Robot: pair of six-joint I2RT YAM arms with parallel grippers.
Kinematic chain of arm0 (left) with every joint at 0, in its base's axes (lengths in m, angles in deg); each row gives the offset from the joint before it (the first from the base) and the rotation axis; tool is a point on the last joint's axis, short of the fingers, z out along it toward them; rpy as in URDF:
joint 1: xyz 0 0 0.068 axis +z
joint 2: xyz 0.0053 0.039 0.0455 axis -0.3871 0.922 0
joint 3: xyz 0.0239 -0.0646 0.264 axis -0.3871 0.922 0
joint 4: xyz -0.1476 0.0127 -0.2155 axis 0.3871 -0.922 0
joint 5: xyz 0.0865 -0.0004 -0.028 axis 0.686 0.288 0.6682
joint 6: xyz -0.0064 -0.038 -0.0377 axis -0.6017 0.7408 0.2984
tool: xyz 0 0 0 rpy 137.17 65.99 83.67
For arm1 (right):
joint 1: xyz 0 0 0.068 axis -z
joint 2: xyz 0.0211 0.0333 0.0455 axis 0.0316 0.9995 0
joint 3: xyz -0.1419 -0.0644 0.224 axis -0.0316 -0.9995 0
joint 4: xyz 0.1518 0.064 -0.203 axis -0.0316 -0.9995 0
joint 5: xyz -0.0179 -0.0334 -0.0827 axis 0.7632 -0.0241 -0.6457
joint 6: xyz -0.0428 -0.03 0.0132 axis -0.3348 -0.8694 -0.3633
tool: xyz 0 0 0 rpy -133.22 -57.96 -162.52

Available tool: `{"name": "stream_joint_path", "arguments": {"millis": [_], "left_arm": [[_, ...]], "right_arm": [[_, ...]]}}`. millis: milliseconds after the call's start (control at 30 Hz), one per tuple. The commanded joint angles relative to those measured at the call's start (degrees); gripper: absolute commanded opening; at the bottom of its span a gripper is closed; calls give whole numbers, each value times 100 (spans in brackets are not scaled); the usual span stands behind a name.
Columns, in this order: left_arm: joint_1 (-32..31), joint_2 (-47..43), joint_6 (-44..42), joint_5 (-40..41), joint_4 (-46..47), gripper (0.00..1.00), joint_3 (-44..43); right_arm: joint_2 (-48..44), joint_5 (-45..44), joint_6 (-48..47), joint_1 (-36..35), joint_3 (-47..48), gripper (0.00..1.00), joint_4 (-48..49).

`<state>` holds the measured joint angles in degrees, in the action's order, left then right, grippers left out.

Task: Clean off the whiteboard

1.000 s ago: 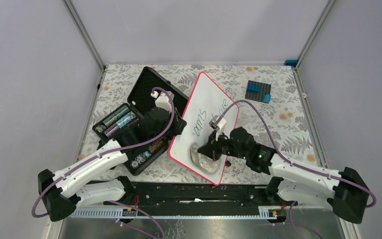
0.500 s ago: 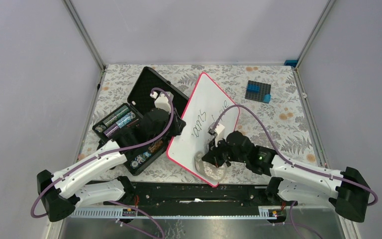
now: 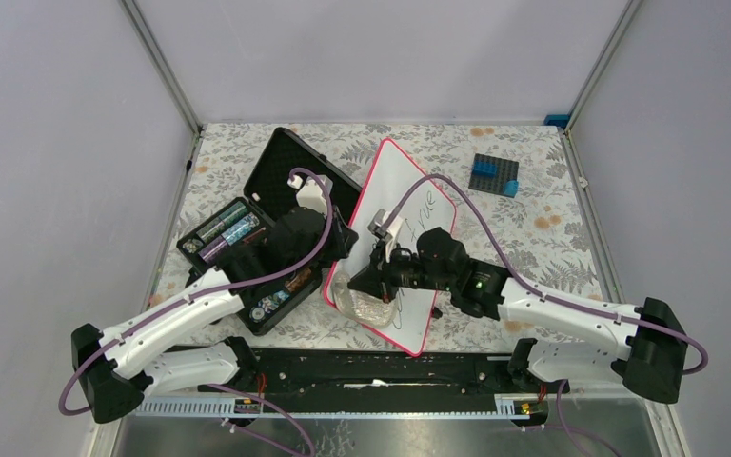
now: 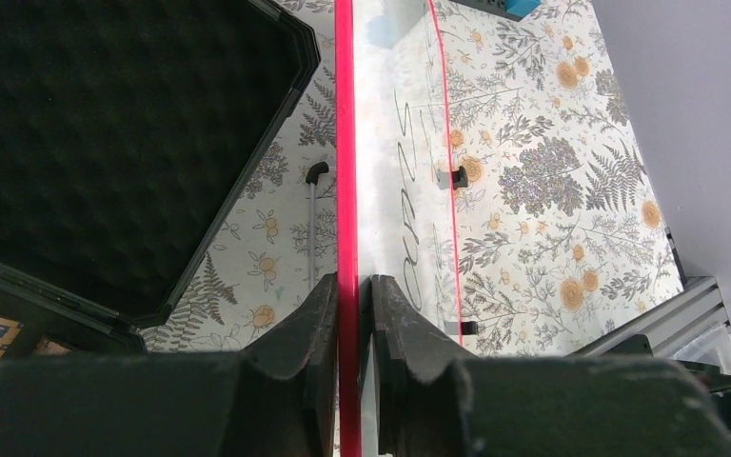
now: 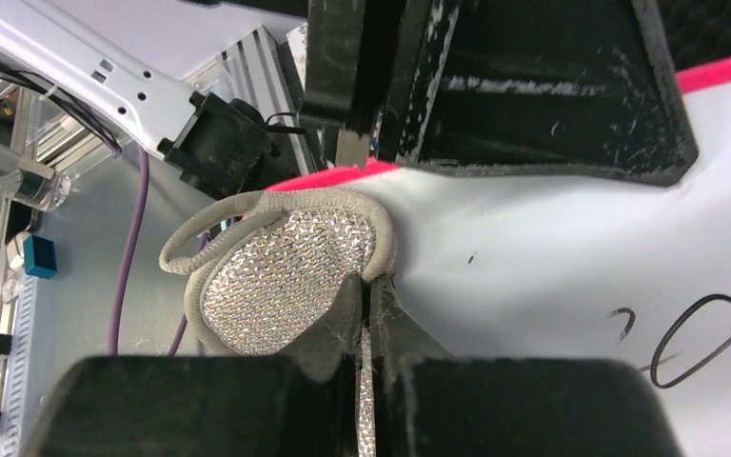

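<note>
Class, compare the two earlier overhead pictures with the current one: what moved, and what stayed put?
The right gripper, shut on the cloth, moved a short way left over the near end of the whiteboard. Nothing was grasped or released. The left gripper stayed clamped on the board's rim; black case and blue block unmoved.

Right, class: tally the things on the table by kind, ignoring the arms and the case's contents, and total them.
whiteboard: 1
black case: 1
wiping pad: 1
black plate with blue bricks: 1
Total: 4
</note>
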<state>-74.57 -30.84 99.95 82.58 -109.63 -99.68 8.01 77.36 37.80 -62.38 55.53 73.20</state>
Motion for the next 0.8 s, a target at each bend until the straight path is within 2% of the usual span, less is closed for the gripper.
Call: {"name": "stream_joint_path", "arguments": {"millis": [0,233,400,533,633,767], "left_arm": [[-112,59,-88,-197,225,0,-133],[-113,-61,-157,-64,219,0,-118],[-121,-96,-160,-2,234,0,-95],[-125,-38,-176,7,232,0,-88],[-125,-21,-134,-24,242,0,-80],[-134,35,-79,-21,248,0,-80]], "right_arm": [[-211,102,-9,-71,-494,0,-29],[-1473,-362,758,-66,-2021,0,-974],[-2291,-782,1042,-68,-2477,0,-1253],[-1839,-920,678,-68,-2089,0,-794],[-1203,-813,305,-69,-1528,0,-489],[-864,-889,-158,-73,-751,0,-105]]}}
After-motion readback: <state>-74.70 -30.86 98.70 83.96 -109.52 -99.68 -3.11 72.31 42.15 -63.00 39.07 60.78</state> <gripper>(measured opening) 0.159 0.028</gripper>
